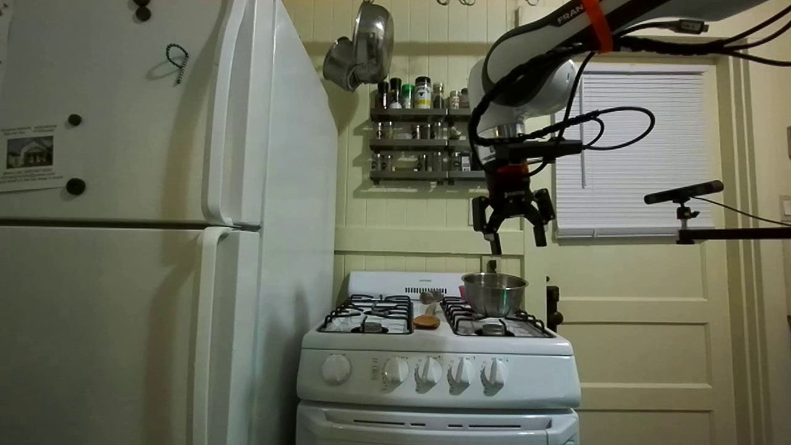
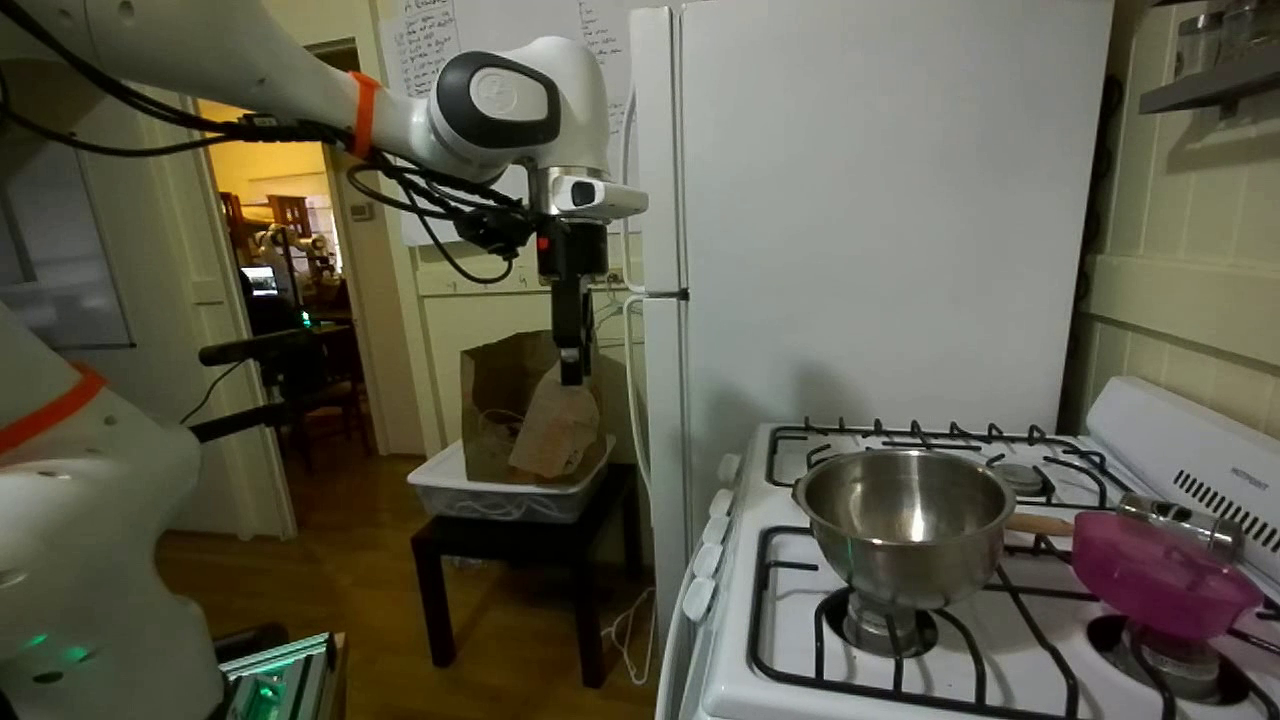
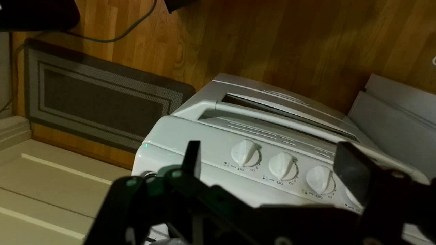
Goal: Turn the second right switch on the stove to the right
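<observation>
Wrist view: the pincer [image 3: 272, 161] stands spread, fingers [image 3: 351, 170] at nine and three o'clock, grasping nothing. The second right switch [image 3: 283, 166] shows between them, near the centre, with the end knob [image 3: 246, 153] between nine and ten o'clock from it. For a good turn, I would keep the spread, come down level with the front panel [image 3: 211, 149], meet it squarely, straddle the ridge of this switch alone, squeeze lightly and roll about the knob's own centre toward the right, easing off at any stop. Its long axis, that ridge, runs from one to seven o'clock, the lower end beside the OFF mark [image 3: 279, 183], so it seems not yet turned.

In an exterior view, the switch [image 1: 461, 373] sits on the front of the stove [image 1: 432, 400], ridge close to twelve-to-six; the pincer hangs well above, toward one o'clock, tips down, jaws apart.

In an exterior view, the pincer [image 2: 571, 375] shows edge-on, at eleven o'clock from the switch [image 2: 707, 560], and seems short of the stove's face; the ridge is too small to read.
</observation>
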